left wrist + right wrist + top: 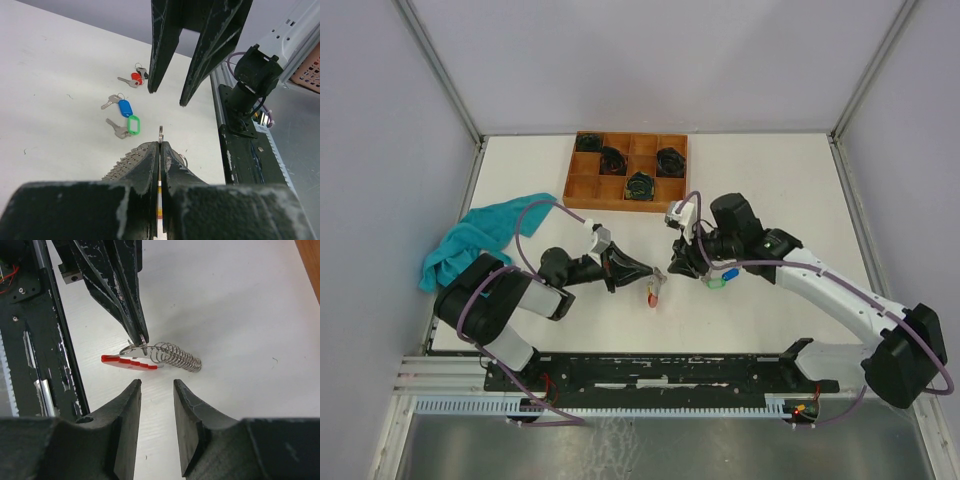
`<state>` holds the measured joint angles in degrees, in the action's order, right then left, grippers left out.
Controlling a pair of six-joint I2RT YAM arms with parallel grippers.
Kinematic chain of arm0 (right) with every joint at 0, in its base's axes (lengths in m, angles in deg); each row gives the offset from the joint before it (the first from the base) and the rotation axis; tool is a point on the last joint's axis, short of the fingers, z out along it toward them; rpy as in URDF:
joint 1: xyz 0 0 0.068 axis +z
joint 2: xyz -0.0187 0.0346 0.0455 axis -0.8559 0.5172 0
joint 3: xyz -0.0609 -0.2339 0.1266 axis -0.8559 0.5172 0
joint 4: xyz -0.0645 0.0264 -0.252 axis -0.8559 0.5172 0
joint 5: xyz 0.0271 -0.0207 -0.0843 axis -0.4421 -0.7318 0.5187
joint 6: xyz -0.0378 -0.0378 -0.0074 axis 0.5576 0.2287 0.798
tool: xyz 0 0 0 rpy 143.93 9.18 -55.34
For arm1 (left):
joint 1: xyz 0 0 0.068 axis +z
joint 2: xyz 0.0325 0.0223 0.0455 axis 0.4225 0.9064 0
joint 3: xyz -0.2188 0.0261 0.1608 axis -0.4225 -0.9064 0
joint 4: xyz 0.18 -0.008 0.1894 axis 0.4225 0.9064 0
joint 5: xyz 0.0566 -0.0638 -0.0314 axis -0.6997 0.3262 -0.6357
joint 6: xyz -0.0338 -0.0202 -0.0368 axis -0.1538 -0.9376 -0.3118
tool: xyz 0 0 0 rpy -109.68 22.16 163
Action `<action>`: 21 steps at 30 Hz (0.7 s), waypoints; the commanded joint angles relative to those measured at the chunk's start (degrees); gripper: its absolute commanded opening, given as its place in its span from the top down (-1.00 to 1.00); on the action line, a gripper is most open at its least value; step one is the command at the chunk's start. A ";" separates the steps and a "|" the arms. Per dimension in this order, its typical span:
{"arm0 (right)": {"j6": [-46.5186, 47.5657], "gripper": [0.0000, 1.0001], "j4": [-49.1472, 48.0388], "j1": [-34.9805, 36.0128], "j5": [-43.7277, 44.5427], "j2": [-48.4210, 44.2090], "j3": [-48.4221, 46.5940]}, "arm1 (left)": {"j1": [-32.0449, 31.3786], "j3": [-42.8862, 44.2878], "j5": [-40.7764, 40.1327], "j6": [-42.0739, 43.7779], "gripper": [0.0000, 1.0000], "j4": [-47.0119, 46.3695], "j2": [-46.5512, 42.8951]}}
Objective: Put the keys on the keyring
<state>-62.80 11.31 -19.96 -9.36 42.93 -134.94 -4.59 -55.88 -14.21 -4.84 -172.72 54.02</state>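
Pinching the keyring (160, 133), red tag (129, 361) and spring (177, 357) attached, the left tool (140, 338) is clenched; the right tool (156, 390) hangs released opposite. Nearby the keys (124, 108), tagged blue and green, lie on the surface (60, 75).

At the keyring (655, 289), 9 o'clock is being blocked by the left gripper (658, 273), 2 by the right gripper (673, 268); 6 is being left free.

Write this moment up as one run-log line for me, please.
left claw: shut on keyring | right claw: open, facing it | blue-tag key, green-tag key: loose on table
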 commanded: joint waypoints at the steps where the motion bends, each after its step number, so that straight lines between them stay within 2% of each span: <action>1: -8.95 0.17 -21.41 -0.66 -3.34 -2.77 8.47 | 0.14 -0.30 -1.64 -1.27 0.95 -11.81 -1.17; 4: -12.04 0.15 -30.22 -0.67 -3.56 -2.71 12.80 | 0.14 -0.46 -1.80 -1.26 0.95 -11.78 -1.56; 8: -13.25 0.15 -36.93 -0.75 -4.32 -1.16 15.87 | 0.13 -0.66 -1.65 -1.30 0.95 -11.75 -2.04; 21: -12.71 0.29 -38.24 -0.80 -9.99 2.15 15.52 | 0.09 -0.41 -1.41 -1.37 0.95 -11.77 -2.54</action>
<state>-75.39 -23.87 -20.62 -16.31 44.57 -118.55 -4.59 -56.34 -15.15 -4.86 -172.77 53.21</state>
